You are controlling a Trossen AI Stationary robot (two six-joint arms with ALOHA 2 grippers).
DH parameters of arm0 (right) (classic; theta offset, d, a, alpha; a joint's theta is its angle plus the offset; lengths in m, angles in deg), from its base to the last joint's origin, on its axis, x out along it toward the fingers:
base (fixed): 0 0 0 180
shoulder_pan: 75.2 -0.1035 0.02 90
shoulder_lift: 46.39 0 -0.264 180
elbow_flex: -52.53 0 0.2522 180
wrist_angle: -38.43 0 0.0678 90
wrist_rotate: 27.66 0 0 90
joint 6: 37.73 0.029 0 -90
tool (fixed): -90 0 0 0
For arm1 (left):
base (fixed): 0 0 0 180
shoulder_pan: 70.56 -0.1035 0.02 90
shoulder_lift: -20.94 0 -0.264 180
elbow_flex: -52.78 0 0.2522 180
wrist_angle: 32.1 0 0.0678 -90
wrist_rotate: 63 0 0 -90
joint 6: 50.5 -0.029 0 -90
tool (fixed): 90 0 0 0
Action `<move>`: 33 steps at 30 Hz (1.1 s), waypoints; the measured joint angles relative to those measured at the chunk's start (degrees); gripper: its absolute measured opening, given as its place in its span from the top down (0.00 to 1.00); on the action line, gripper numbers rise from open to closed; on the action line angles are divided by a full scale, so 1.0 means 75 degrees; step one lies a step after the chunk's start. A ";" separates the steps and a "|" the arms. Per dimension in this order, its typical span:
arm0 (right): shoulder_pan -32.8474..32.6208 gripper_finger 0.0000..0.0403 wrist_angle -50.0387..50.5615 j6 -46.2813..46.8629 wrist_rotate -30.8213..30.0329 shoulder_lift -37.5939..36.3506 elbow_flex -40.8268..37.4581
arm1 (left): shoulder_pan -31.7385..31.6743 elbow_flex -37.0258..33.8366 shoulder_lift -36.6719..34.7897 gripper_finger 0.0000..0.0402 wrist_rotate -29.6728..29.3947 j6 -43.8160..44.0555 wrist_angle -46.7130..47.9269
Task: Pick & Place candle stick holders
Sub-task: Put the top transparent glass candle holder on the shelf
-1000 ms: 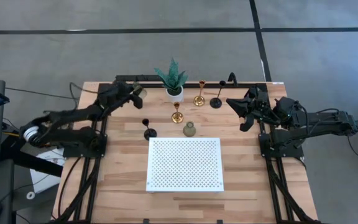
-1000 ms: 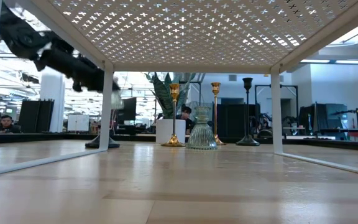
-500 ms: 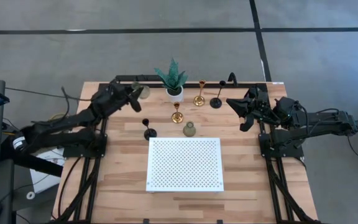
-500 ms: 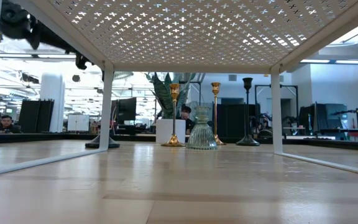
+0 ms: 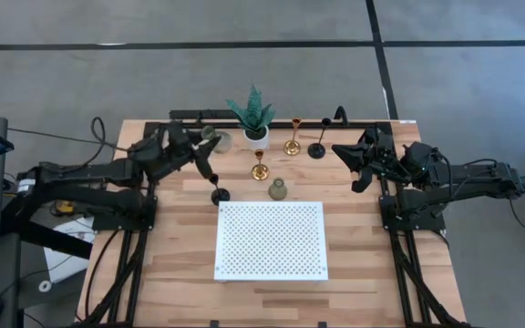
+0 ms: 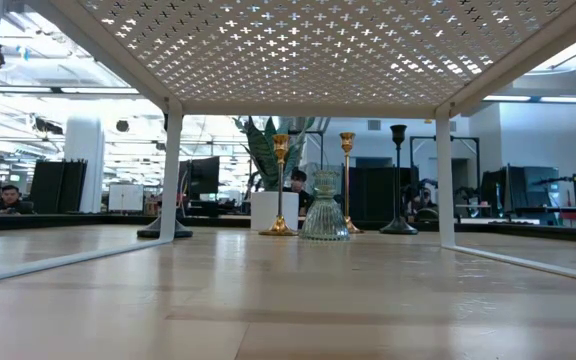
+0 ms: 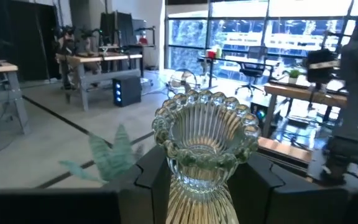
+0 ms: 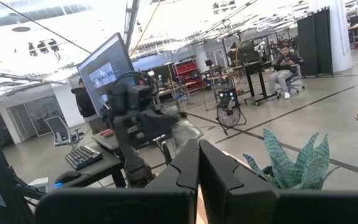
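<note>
Up top left of the wooden table, the left gripper clamps a ribbed glass holder; the right gripper waits pinched closed, with desks and monitors behind.

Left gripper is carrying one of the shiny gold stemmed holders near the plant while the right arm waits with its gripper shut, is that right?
Not quite. The left gripper holds a grey-green ribbed glass holder, not a gold one, as the left wrist view shows. Both gold holders stand on the table. The rest holds: right gripper shut, waiting.
</note>
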 joint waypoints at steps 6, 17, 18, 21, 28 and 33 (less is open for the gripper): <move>0.0000 1.00 0.0001 -0.0018 -0.0003 -0.0009 0.0000 | 0.1689 0.0288 0.0457 0.69 -0.1267 -0.0043 0.0029; 0.0000 1.00 0.0326 -0.0020 -0.0003 -0.0350 0.0000 | 0.4501 0.1756 0.2473 0.69 -0.4370 -0.1342 -0.0002; 0.0000 1.00 0.0372 -0.0018 -0.0003 -0.0398 0.0000 | 0.4660 0.1942 0.2673 0.69 -0.4574 -0.1421 -0.0023; 0.0000 1.00 0.0461 -0.0020 -0.0001 -0.0504 0.0000 | 0.5071 0.2383 0.3146 0.69 -0.5157 -0.1545 -0.0004; 0.0000 1.00 0.0619 -0.0018 0.0209 -0.0667 0.0000 | 0.5534 0.2808 0.3923 0.69 -0.5664 -0.1024 -0.0026; 0.0000 1.00 0.0663 -0.0019 0.0531 -0.0666 0.0000 | 0.5737 0.2832 0.4348 0.69 -0.5751 0.0071 -0.0082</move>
